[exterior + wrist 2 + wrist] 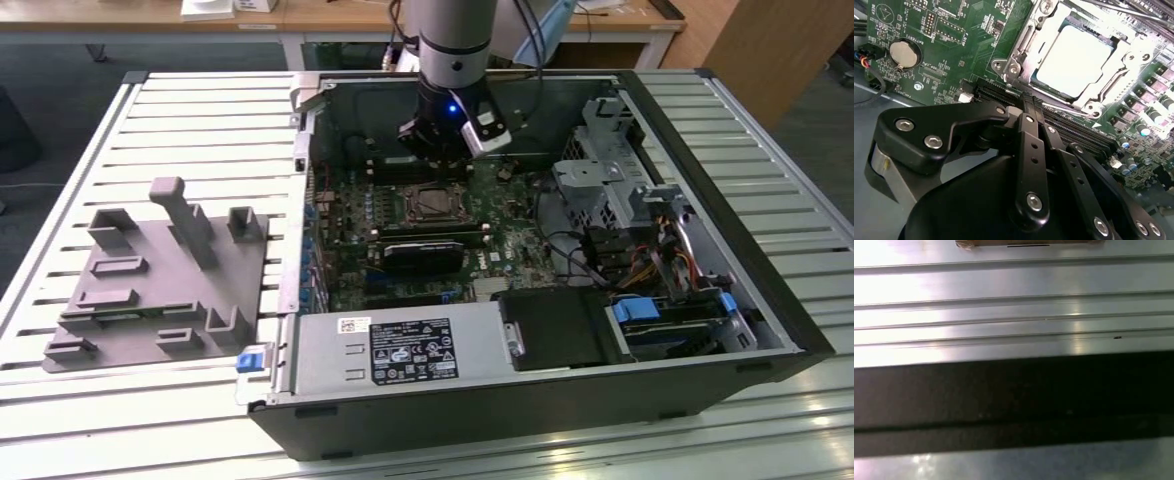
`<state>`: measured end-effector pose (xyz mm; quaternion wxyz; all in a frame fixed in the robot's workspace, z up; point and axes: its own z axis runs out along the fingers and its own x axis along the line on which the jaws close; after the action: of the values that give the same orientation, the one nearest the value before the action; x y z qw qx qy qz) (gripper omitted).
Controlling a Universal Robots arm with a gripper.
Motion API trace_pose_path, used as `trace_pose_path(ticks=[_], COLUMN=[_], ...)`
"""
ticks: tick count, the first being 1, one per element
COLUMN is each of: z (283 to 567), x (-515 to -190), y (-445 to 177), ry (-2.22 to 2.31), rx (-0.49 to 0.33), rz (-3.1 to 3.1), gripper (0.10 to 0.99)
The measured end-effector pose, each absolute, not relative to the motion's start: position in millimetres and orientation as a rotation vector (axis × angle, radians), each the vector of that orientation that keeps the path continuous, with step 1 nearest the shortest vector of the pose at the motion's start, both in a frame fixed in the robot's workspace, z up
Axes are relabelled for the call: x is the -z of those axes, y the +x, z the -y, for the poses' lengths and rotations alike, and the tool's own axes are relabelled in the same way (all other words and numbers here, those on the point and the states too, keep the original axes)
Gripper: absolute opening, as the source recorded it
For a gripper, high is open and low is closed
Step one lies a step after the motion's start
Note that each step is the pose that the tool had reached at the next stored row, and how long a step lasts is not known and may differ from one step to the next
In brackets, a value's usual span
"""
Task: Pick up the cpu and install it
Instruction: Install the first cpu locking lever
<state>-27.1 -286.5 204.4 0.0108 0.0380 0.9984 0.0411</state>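
Note:
The cpu is a shiny silver square lying flat inside the metal frame of the motherboard socket; in the exterior view the cpu sits mid-board in the open computer case. My gripper hangs just beside the socket, over the long black slots. Its black fingers come together and hold nothing. In the exterior view the gripper is above the board, just behind the socket. I cannot tell whether the tips touch the board.
The case walls ring the motherboard. A black card lies in front of the socket, the power supply nearer still, drive cages at the exterior view's right. A grey tray stands on the slatted table.

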Motion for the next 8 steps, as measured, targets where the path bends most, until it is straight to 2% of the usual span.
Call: trace_pose_path(ticks=[8], z=[286.5], x=[-201.4], y=[-25.1], ry=[0.119], rx=[-0.127], rz=[-3.115], gripper=[0.106])
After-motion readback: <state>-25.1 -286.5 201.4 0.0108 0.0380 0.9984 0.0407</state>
